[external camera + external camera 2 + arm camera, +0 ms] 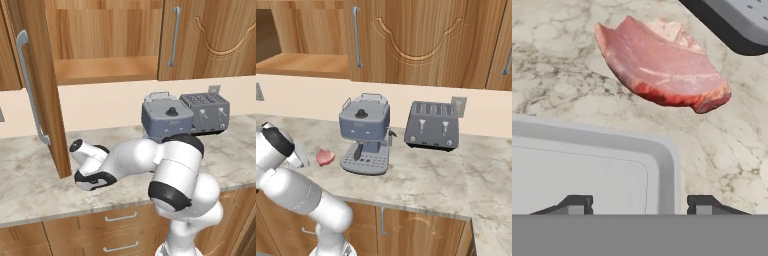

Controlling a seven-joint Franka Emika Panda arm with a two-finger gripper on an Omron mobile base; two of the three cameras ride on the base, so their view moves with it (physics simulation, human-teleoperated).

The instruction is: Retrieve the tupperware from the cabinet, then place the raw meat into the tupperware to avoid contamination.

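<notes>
Jaws spread wide, nothing between them, tips hanging just over the rim of the tupperware (587, 170) on the marble worktop (552, 85). Right beyond that rim, not touching it, lies the raw meat (662, 70). Further out, the grey coffee machine (365, 132) beside the meat, and the cabinet (37, 90) door swung open above.

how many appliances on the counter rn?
2. Coffee machine near the counter's middle, beside the meat; toaster to its right against the wall. The arm may hide more.
</notes>
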